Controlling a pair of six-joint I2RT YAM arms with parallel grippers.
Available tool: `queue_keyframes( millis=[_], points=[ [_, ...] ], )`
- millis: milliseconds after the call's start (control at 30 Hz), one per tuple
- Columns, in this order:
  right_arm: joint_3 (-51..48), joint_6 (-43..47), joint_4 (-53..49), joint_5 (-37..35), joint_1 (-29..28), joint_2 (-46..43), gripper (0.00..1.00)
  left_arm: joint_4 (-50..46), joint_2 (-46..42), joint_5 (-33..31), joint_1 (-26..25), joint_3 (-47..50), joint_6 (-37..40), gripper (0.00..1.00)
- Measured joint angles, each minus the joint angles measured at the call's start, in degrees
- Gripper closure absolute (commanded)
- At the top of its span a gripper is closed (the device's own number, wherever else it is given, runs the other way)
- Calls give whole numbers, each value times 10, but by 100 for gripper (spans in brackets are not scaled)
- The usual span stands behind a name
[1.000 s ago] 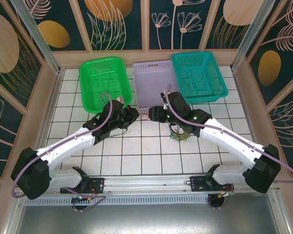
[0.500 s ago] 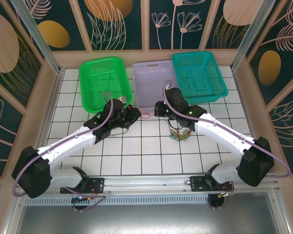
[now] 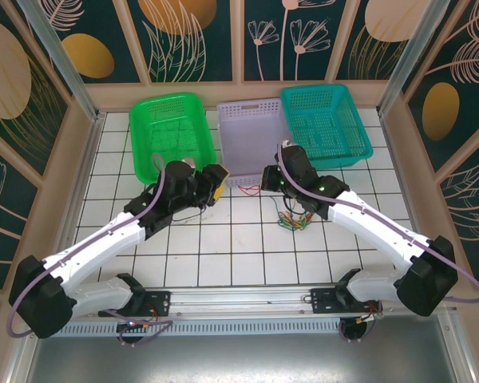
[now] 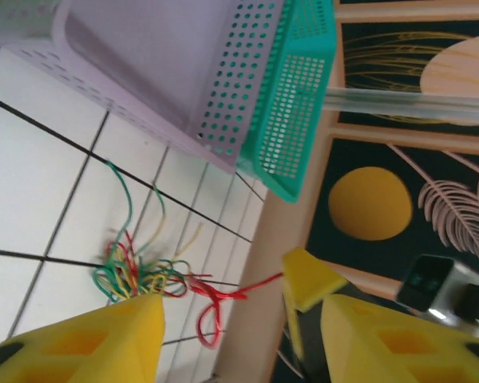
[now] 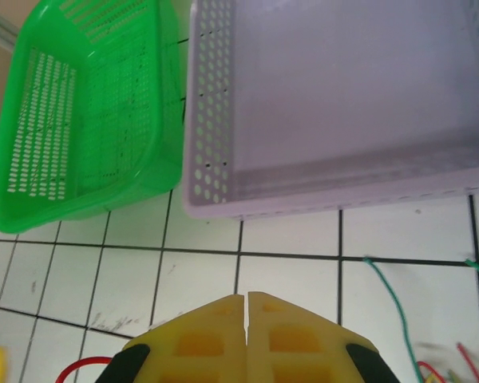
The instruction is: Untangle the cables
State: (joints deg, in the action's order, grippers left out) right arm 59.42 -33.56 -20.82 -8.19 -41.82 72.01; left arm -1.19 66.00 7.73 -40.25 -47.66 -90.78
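The cables lie as a tangled bundle [image 3: 291,219] of green, yellow and red wires on the white tiles, below my right arm, and the bundle [image 4: 136,275] also appears in the left wrist view. One red cable [image 4: 223,294] hangs apart from it in my right gripper [image 4: 307,279], which is shut on its end. From above, that red cable [image 3: 251,190] hangs between the two grippers. My right gripper [image 3: 268,180] [image 5: 247,297] has its pads pressed together. My left gripper [image 3: 217,182] [image 4: 239,319] stands open, holding nothing. A green strand [image 5: 391,299] crosses the tile at the right.
Three baskets stand at the back: green [image 3: 172,136], lilac [image 3: 251,140] and teal [image 3: 323,120]. The lilac basket [image 5: 343,104] is just beyond my right gripper. Wooden side walls border the tiled floor [image 3: 223,239].
My left gripper has opened and risen a little, off the red cable. My right gripper has drawn right, now holding the red cable's end.
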Motion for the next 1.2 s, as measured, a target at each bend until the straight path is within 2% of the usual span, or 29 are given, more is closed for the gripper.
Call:
queue_keyframes(
  millis=[100, 233, 433, 600, 733, 833, 1067, 1200],
  points=[
    [-15, 3, 9, -8, -2, -7, 100, -9, 0, -4, -3, -10, -43, 51],
    [-17, 2, 15, 2, 3, -7, 100, -41, 1, -20, -3, -35, -57, 43],
    [-17, -5, 24, 95, 49, -7, 100, -20, 6, -18, -3, 15, -83, 38],
    [-16, -12, 24, 154, 54, -3, 100, 41, 49, 7, -3, 21, -92, 32],
    [-17, -20, 25, 181, 54, 2, 100, 84, 81, 30, -3, 21, -100, 43],
    [-21, -31, 31, 207, 61, 2, 100, 101, 97, 52, -3, 20, -100, 47],
    [-27, -73, 68, 336, 124, 24, 100, 111, 100, 60, -3, 29, -105, 43],
    [-46, -107, 92, 409, 157, 38, 100, 139, 95, 60, -3, 60, -132, 50]
  ],
)
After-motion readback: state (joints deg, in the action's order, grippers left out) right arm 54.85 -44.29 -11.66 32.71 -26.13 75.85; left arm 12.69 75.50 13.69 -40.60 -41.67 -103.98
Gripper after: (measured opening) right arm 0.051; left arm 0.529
